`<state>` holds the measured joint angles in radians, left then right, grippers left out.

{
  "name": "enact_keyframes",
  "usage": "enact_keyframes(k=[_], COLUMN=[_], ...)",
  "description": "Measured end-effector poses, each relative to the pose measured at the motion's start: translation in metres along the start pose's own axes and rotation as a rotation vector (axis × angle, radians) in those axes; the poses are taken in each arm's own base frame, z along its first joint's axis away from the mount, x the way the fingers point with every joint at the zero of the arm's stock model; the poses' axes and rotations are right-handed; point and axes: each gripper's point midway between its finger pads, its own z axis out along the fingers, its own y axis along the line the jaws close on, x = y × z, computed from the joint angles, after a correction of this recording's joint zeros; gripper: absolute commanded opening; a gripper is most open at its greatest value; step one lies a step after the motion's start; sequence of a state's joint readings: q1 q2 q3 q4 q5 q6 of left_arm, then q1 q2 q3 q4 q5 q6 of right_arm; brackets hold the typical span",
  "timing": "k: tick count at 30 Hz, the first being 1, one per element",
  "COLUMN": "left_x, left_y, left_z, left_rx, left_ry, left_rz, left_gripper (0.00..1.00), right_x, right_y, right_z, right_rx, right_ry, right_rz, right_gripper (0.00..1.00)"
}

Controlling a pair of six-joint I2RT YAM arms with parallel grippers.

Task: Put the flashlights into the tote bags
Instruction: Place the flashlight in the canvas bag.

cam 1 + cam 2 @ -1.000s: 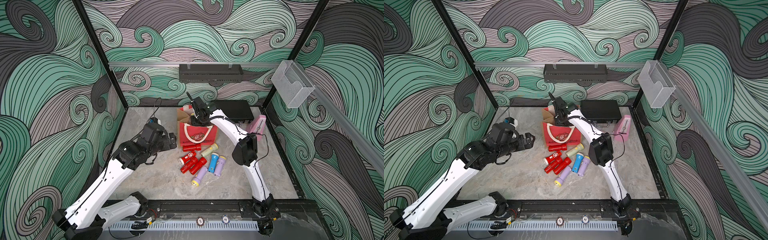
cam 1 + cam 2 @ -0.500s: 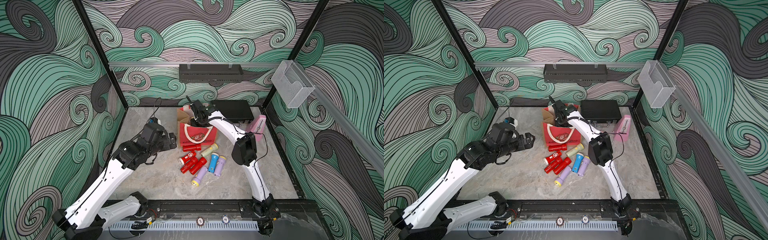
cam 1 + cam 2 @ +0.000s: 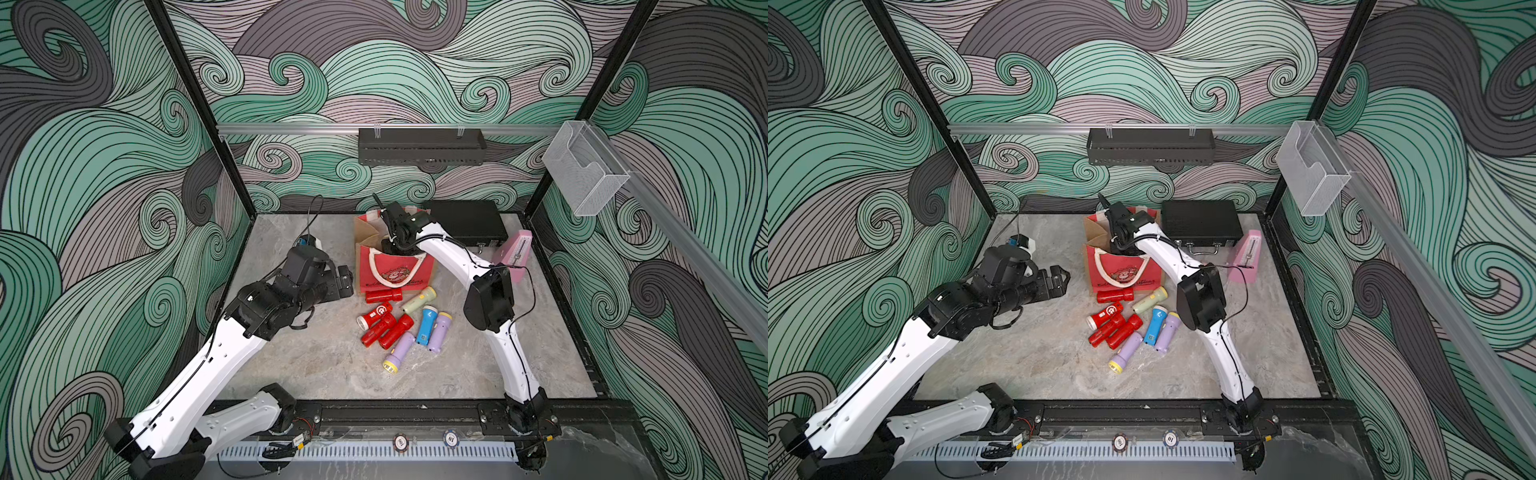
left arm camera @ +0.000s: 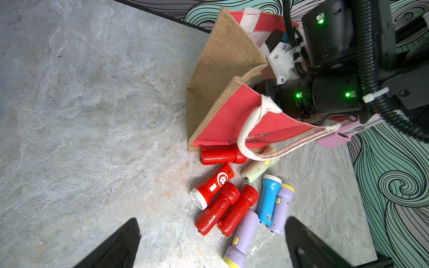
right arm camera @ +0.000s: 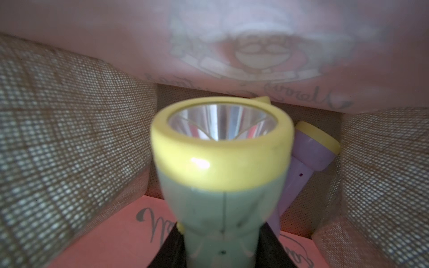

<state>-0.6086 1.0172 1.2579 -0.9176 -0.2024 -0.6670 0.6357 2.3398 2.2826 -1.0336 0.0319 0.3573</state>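
1. Two black fingers (image 5: 173,246) of the right gripper (image 5: 221,232) flank the body of a pale green flashlight (image 5: 220,185) with a yellow rim, deep inside the tote bag (image 3: 395,270). Whether they pinch it or only stand beside it, I cannot tell.
2. Next to it, a lilac flashlight (image 5: 311,153) leans in the bag's corner.
3. Outside the bag, the left gripper (image 4: 212,222) hovers over the table (image 3: 311,365), jaws spread wide and empty.
4. Eight more flashlights (image 3: 397,330) lie clustered just in front of the bag: four red, two lilac, one blue, one pale green. One red flashlight (image 3: 383,296) lies against the bag's front.
5. To the right of the bag sits a black case (image 3: 465,222), with a pink metronome (image 3: 513,253) beside it.
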Motion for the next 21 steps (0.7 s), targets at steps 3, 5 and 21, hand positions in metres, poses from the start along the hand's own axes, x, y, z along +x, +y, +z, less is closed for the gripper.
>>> enact_keyframes(k=[3, 5, 21], left_x=[-0.001, -0.002, -0.005], left_y=[-0.001, -0.001, -0.010], left_z=[0.000, 0.000, 0.015], left_rx=[0.003, 0.006, 0.002], left_ry=[-0.004, -0.007, 0.015], left_rz=[-0.002, -0.002, 0.010], left_gripper=[0.99, 0.99, 0.99], right_x=[-0.005, -0.009, -0.035], right_y=[0.000, 0.001, 0.008], right_z=[-0.010, -0.020, -0.125], right_rx=[-0.001, -0.004, -0.060], right_ry=[-0.026, -0.047, -0.250], right_rz=[0.002, 0.007, 0.024], right_gripper=[0.58, 0.64, 1.00])
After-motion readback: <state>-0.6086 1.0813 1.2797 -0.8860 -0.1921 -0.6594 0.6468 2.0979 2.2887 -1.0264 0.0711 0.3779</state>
